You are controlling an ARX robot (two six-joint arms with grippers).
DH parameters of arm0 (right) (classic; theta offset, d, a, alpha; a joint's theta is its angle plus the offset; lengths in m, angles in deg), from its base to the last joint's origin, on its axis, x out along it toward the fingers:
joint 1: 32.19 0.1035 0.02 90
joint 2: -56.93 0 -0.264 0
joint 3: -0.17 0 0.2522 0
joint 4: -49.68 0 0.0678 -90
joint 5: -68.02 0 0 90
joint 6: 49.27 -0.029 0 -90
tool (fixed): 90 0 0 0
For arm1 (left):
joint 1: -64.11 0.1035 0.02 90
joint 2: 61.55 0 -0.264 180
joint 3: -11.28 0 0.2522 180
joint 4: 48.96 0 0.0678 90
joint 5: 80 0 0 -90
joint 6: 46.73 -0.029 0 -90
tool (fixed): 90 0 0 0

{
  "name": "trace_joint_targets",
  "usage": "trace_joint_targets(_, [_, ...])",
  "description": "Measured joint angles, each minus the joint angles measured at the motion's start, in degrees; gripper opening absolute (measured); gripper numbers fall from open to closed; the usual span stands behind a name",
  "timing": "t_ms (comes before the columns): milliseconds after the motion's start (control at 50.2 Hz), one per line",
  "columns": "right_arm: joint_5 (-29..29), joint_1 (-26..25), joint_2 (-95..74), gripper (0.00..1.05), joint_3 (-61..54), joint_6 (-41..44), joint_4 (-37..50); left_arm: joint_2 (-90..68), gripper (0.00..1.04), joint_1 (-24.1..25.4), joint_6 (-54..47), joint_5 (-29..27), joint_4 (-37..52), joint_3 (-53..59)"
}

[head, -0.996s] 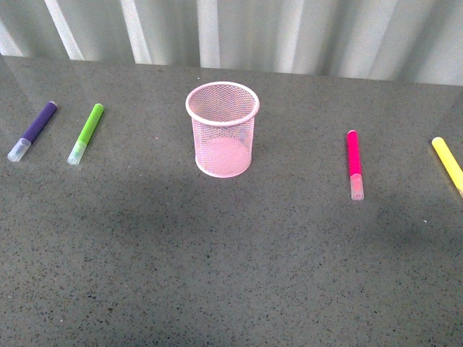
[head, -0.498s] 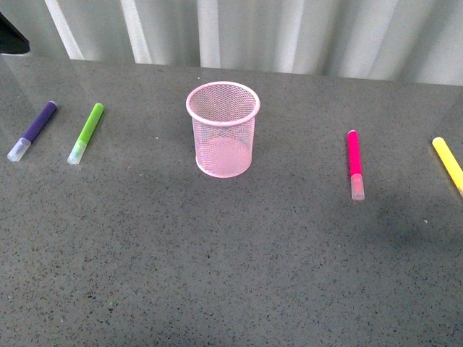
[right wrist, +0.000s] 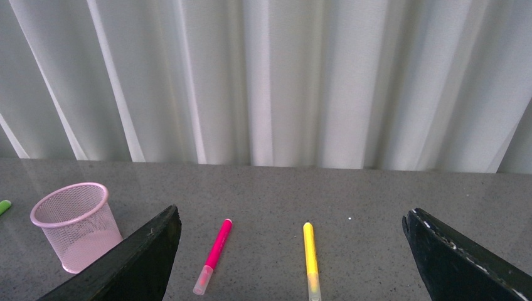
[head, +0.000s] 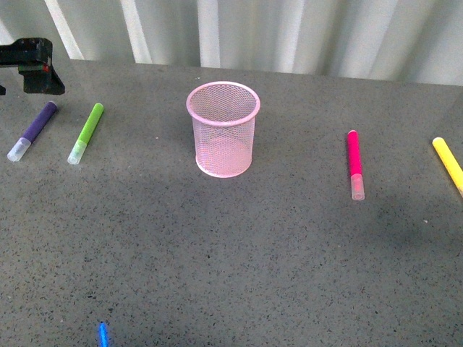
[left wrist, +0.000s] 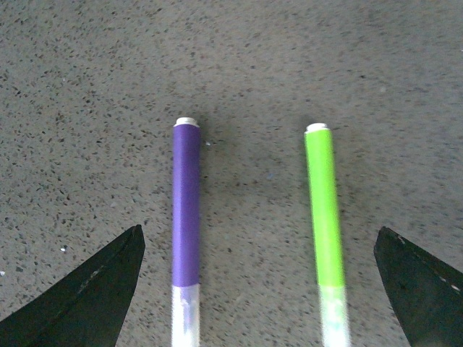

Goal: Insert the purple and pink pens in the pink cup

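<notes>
1. Table (head: 253, 253): grey speckled top. Its far edge meets a white pleated curtain (head: 289, 36). The near half is open surface, with one small blue light spot (head: 103, 334) low on the left.
2. Pink cup (head: 223, 130): upright, mouth up, a little left of centre and well apart from every marker. Open table all round it.
3. Purple pen (head: 32, 130): lies flat at the far left, clear cap toward the robot, coloured end toward the far edge.
4. Lime green marker (head: 86, 132): just beside the purple pen on the cup side, nearly parallel, not touching. It lies between the purple pen and the cup.
5. Pink pen (head: 354, 163): lies flat to the right of the cup, well apart from it, cap toward the robot. Bare table between the two.
6. Yellow marker (head: 448, 165): further right, apart from the pink pen, cut off by the front view's right border.
7. Left gripper (left wrist: 258, 238): fingers spread wide, holding nothing. The front view shows it at the far left corner, over the purple pen's far end. In the wrist view the purple pen and green marker both lie between the fingertips, untouched. Its height above the top cannot be read.
8. Right gripper (right wrist: 290, 213): fingers spread wide, nothing between them. It is outside the front view. Its wrist camera looks across the table at the pink pen, yellow marker and cup.
</notes>
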State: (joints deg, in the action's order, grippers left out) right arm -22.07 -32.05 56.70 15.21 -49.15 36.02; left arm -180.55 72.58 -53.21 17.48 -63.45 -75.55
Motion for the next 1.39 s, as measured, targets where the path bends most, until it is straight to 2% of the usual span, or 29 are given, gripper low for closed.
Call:
trace_joint_targets(697, [0.02, 0.0, 0.0, 0.98, 0.0, 0.0, 0.0, -12.44, 0.98, 2.21, -3.91, -2.51, -2.89, -12.41])
trace_joint_targets(1394, [0.02, 0.0, 0.0, 0.98, 0.0, 0.0, 0.0, -15.26, 0.98, 1.09, -3.96, -4.42, -2.49, -12.61])
